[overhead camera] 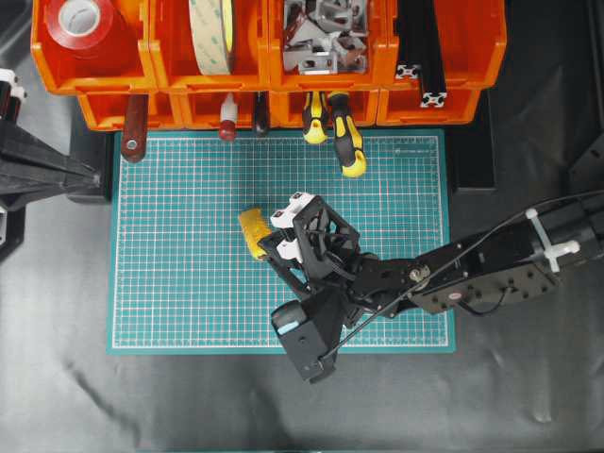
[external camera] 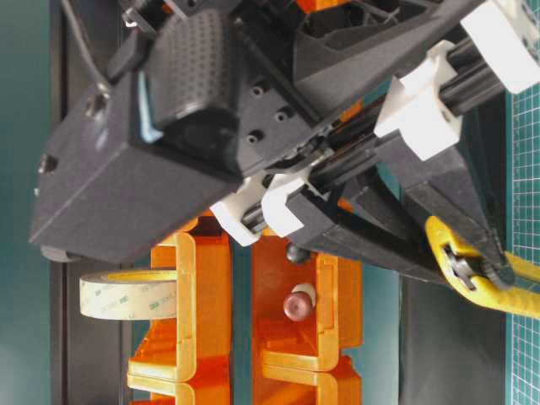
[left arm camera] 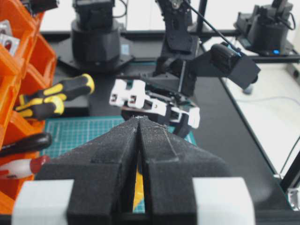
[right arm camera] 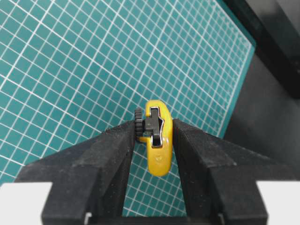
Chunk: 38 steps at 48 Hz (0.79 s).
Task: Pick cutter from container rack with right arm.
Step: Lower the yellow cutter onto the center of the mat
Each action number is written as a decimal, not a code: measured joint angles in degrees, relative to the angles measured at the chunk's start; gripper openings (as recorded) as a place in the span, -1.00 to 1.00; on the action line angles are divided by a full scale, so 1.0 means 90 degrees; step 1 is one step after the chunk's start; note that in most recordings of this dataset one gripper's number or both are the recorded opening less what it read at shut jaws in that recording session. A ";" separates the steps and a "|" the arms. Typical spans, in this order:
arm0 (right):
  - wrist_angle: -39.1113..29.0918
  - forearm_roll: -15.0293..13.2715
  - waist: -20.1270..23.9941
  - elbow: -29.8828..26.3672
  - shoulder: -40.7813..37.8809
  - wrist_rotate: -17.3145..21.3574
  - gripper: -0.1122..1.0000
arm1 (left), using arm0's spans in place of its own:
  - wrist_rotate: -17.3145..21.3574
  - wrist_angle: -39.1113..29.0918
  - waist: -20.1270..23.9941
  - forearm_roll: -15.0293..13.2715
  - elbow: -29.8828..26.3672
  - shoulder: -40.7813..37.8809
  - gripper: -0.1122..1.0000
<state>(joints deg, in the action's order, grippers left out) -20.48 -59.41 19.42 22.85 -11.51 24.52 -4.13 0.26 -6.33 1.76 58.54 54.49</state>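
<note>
Right hand (right arm camera: 153,140) clamps one cutter (right arm camera: 157,140) | bins: eight | screwdrivers: two

You get bright, even light here, with soft glare on the orange container rack (overhead camera: 283,104). Your table-level view blurs up close, and the left gripper (left arm camera: 139,123) looks soft too.

The container rack (overhead camera: 472,57) is glossy orange plastic. The cutter (right arm camera: 158,154) looks like smooth shiny yellow plastic, the right gripper (right arm camera: 152,136) fingers rough matt black, the green mat (overhead camera: 189,236) matt, and the surface (overhead camera: 142,406) smooth plain grey.
</note>
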 measured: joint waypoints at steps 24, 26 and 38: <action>0.0469 0.0117 0.0059 0.0313 -0.0020 0.0098 -0.31 | 0.0000 0.0000 0.0000 0.0000 0.0000 -0.0020 -0.79; 0.0488 0.0137 0.0059 0.0332 -0.0020 0.0098 -0.31 | 0.0010 0.0000 0.0000 0.0000 0.0000 -0.0020 -0.79; 0.0791 0.0400 0.0117 0.0527 -0.0020 0.0098 0.00 | 0.0000 0.0000 0.0000 0.0000 0.0000 -0.0020 -0.79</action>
<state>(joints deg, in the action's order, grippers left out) -13.36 -55.81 20.48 27.60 -11.69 25.40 -4.13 0.26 -6.33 1.76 58.54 54.32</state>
